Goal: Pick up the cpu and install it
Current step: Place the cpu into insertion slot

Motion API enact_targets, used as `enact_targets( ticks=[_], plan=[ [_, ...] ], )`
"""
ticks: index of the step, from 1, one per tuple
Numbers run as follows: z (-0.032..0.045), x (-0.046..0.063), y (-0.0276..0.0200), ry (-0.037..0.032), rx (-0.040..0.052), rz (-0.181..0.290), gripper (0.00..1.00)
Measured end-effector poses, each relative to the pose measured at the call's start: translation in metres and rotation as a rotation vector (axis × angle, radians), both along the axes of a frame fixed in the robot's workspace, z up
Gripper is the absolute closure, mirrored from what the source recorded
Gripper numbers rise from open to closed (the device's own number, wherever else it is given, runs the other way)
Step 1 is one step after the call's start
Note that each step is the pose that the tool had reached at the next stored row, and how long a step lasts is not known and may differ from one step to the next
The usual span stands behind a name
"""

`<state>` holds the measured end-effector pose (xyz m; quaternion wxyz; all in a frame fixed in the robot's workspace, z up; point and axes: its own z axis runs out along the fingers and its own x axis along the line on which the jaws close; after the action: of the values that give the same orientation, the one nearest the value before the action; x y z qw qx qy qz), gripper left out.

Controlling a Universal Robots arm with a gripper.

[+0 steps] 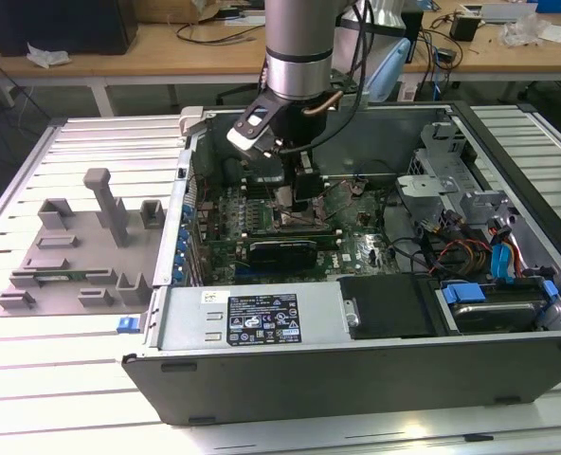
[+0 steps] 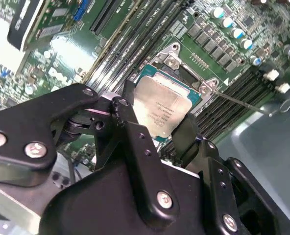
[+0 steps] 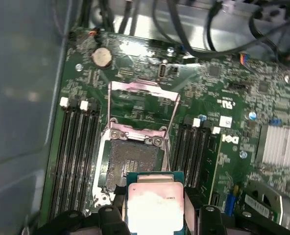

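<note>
Jaws: pinching the small flat square silver-topped cpu (image 3: pixel 156 204) by two opposite edges, one black finger (image 2: pixel 131 131) on either side.
Cpu position: hanging just over the dark square socket (image 3: pixel 133 159) on the green motherboard (image 3: pixel 223 88), overlapping one socket edge, not seated.
Socket: lying open, thin metal hold-down frame (image 3: pixel 144 100) tilting up beyond it.
Arm (image 1: pixel 299 47): reaching down into the open grey computer case (image 1: pixel 356 370).
Case: resting on the white slatted surface (image 1: pixel 53 398); grey moulded fixture plate (image 1: pixel 72 248) lying at the exterior view's left.

Silver cpu (image 2: pixel 164 110), green motherboard (image 3: pixel 223 88)
</note>
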<state>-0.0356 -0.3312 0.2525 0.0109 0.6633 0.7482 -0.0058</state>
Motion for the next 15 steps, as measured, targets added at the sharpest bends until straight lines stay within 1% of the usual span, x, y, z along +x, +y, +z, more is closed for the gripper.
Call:
enact_targets(
  ticks=[1, 3, 4, 6, 7, 8, 15],
  plan=[
    [-0.0001, 0.0, 0.0, 0.0, 0.0, -0.028, 0.45],
    [-0.0002, 0.0, 0.0, -0.0001, 0.0, -0.062, 0.45],
    [-0.0004, 0.0001, 0.0001, -0.0002, -0.0017, -0.084, 0.45],
    [-0.0003, 0.0005, 0.0, -0.0008, -0.0179, -0.111, 0.45],
    [-0.0003, 0.0007, 0.0, -0.001, -0.0224, -0.115, 0.45],
    [-0.0005, 0.0014, 0.0, -0.0013, -0.0296, -0.121, 0.45],
    [-0.0029, 0.0053, 0.001, -0.0013, -0.0299, -0.118, 0.45]
  ],
)
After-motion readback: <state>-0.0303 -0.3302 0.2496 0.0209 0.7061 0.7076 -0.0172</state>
